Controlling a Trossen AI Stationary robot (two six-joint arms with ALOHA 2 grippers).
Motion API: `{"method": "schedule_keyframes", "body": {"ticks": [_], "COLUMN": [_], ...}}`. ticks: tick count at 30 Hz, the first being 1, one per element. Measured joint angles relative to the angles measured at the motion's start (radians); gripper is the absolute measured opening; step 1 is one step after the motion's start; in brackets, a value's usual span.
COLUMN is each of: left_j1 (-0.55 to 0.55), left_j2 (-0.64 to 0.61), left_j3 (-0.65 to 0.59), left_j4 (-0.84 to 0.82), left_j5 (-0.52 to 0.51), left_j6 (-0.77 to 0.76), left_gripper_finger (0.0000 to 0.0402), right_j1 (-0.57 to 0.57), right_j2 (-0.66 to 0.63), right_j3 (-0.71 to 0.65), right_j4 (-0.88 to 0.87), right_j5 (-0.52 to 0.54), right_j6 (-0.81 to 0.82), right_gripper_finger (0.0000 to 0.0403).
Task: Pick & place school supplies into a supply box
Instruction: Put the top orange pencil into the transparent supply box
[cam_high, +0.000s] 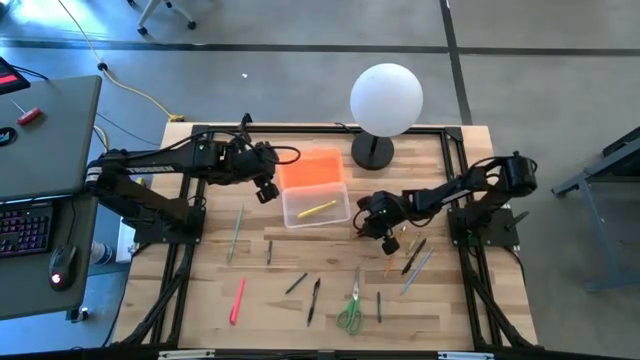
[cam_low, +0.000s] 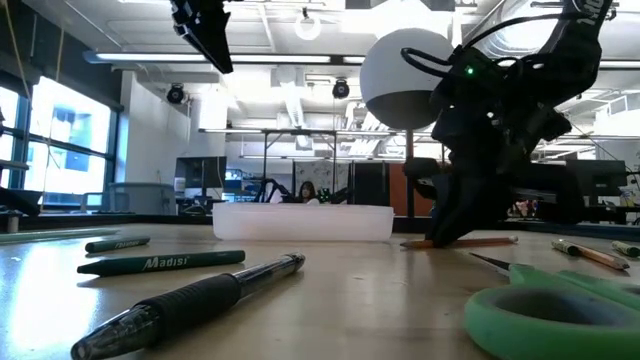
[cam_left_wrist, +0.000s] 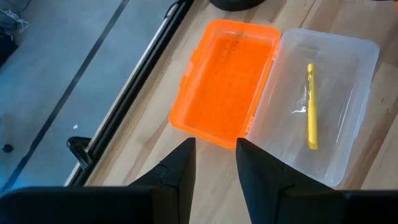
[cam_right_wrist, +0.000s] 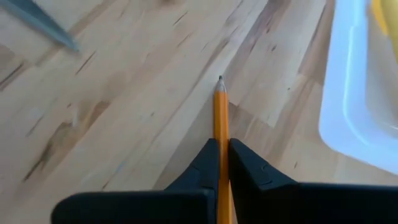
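The supply box (cam_high: 316, 205) is a clear tray lying open on the table, its orange lid (cam_high: 311, 168) folded back on the far side. A yellow pen (cam_left_wrist: 311, 106) lies inside it. My left gripper (cam_high: 266, 192) hangs open above the table by the lid's left end, touching nothing. My right gripper (cam_high: 385, 238) is down at the table, just right of the box, shut on an orange pencil (cam_right_wrist: 221, 106). More pens and pencils (cam_high: 413, 262) lie flat on the table to the right of it. My right gripper pinches the orange pencil's shaft (cam_right_wrist: 221, 134) between its two fingers, a little behind the sharpened point (cam_right_wrist: 220, 79), which sticks out ahead of them. The fingers slant down from the table's right. In the low view the pencil (cam_low: 470, 241) lies level on the tabletop.
A white globe lamp (cam_high: 386, 100) stands behind the box. Green-handled scissors (cam_high: 350, 312), a pink marker (cam_high: 238, 300), dark pens (cam_high: 314, 298) and green pencils (cam_high: 236, 232) lie scattered over the near half of the table. A desk with a keyboard (cam_high: 25, 225) stands to the left.
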Motion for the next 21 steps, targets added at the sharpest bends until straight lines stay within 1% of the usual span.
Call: {"method": "schedule_keyframes", "body": {"ticks": [3, 6, 9, 14, 16, 19, 21], "left_j1": [0.0, 0.0, 0.0, 0.0, 0.0, 0.0, 0.0], "left_j2": [0.0, -0.008, -0.015, -0.029, -0.033, -0.04, -0.046], "left_j3": [0.0, 0.0, 0.0, 0.002, 0.0, 0.001, 0.0], "left_j4": [-0.003, -0.006, -0.003, -0.005, -0.008, 0.001, 0.001], "left_j5": [0.001, 0.003, 0.003, 0.01, 0.016, 0.016, 0.015], "left_j6": [-0.017, -0.019, -0.02, -0.02, -0.024, -0.024, -0.024], "left_gripper_finger": [0.0147, 0.0145, 0.0146, 0.0146, 0.0145, 0.0145, 0.0147], "right_j1": [-0.001, -0.001, 0.006, 0.029, 0.044, 0.071, 0.087], "right_j2": [-0.003, -0.032, -0.091, -0.204, -0.247, -0.29, -0.291], "right_j3": [0.0, 0.0, -0.002, 0.0, 0.0, 0.0, 0.0], "right_j4": [0.055, 0.068, 0.067, 0.069, 0.08, 0.144, 0.233], "right_j5": [-0.011, -0.003, 0.019, 0.005, 0.015, 0.121, 0.2], "right_j6": [0.0, 0.0, 0.01, 0.076, 0.078, 0.058, 0.057], "right_gripper_finger": [0.0003, 0.0003, 0.0001, 0.0001, 0.0001, 0.0, 0.0]}}
